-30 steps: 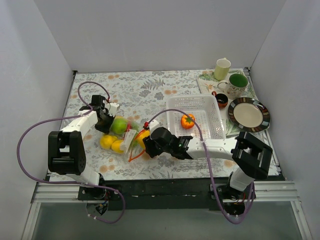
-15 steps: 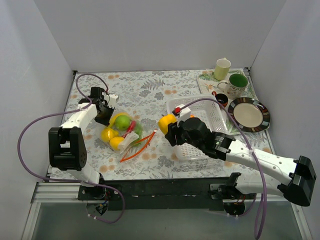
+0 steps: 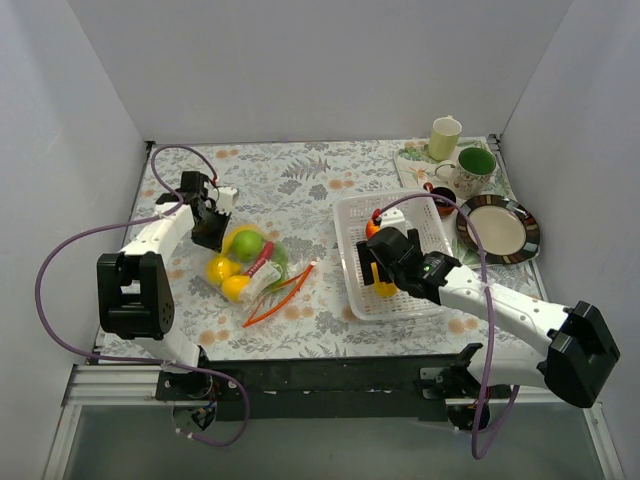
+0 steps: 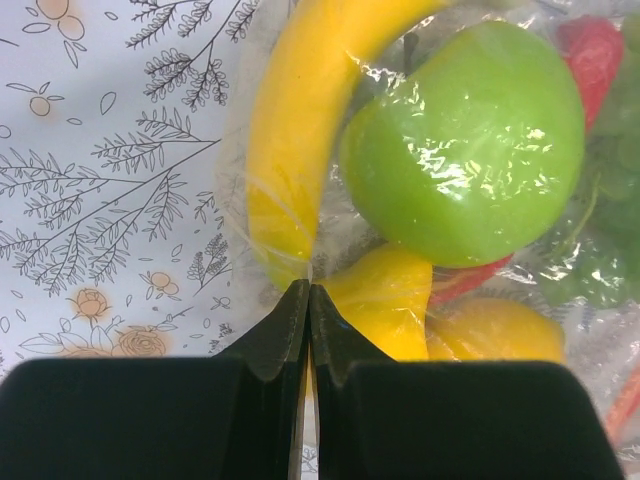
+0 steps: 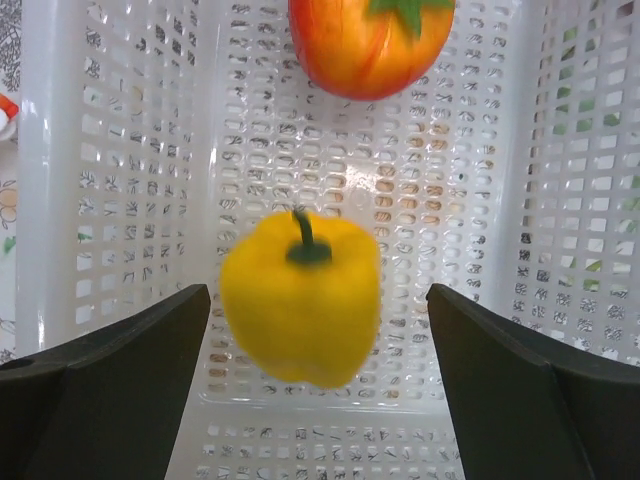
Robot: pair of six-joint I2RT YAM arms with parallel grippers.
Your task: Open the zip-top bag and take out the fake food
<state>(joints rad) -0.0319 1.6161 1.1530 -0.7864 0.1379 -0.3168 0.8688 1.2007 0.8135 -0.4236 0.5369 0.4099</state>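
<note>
The surface (image 3: 300,180) is covered by a pale cloth printed with leaves and small orange flowers, and it reaches from the near edge back to the grey walls. Left of the middle the zip-top bag (image 3: 262,283) lies flat on it, its red-orange zip strip (image 3: 278,298) turned toward the near side and the fake food (image 3: 245,245) bunched inside. Right of the middle a white basket (image 3: 346,255) stands on the surface, with a striped-rim plate (image 3: 497,228) just beside it and a leaf-patterned tray (image 3: 412,165) at the far right corner.
</note>
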